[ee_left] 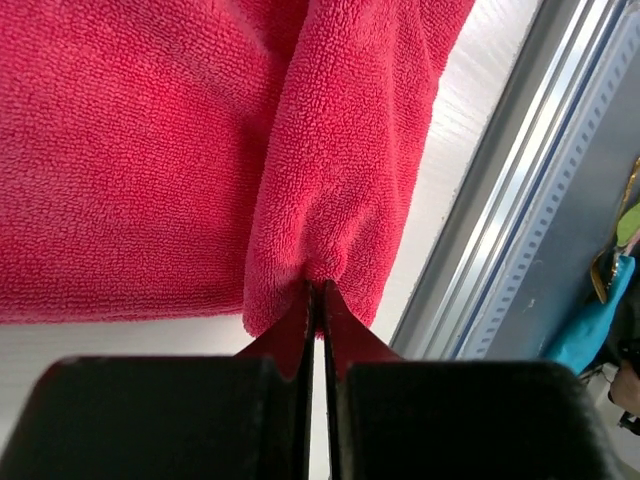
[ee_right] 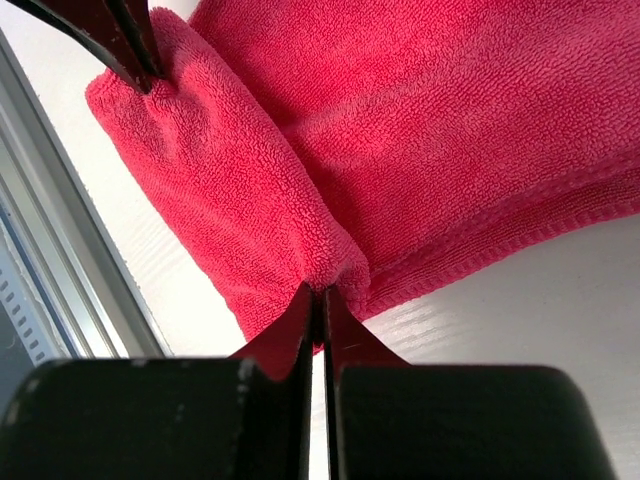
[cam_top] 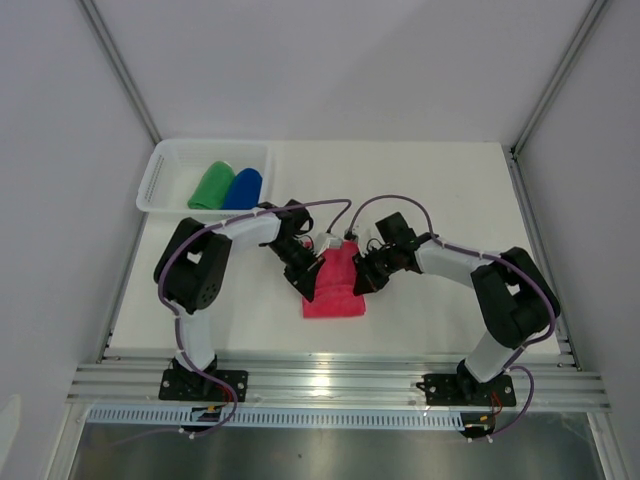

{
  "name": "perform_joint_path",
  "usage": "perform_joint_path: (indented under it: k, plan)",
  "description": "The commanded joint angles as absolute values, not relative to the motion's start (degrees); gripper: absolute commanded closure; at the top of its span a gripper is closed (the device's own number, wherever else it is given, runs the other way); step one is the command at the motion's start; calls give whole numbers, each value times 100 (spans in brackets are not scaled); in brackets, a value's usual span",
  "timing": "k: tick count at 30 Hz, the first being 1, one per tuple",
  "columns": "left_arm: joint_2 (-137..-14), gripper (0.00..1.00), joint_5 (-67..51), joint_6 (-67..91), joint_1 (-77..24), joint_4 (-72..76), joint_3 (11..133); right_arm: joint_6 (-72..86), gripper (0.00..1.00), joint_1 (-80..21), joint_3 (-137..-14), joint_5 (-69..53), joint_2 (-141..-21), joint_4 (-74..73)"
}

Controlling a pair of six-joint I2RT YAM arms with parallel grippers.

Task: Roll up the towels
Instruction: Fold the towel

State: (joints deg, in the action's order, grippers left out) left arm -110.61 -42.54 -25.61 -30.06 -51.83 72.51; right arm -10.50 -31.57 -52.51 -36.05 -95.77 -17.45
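At centre frame, the left claw (ee_left: 318,288) and right claw (ee_right: 318,290) each pinch shut on the pink-red towel (cam_top: 335,297) at its folded edge. The towel looks soft, light and limp, probably best held at that edge's ends.

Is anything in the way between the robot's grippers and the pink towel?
No, nothing visible. The left gripper and the right gripper are both shut on the pink towel's folded-over edge, one at each end.
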Motion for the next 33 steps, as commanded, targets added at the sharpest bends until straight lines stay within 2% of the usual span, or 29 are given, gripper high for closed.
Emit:
perform_joint_path:
  k: [1,11,19,33]
  plan:
    - [-10758,99,-4684,-2628,-2962,-5309,7172,-1143,100,-3129,-5423,-3832,-9247,-1872]
    - [-9800,99,-4535,-2584,-2909,-5185,6969,-1142,100,-3129,-5361,-3823,-8508,-2136]
    - [-9694,99,-4351,-2417,-2637,-5300,7768,-1134,100,-2901,-6134,-3489,-8596,-2320]
    - [-10476,99,-2980,-2189,-2391,-4729,8622,-1275,100,-2584,-7672,-2989,-10212,-2242]
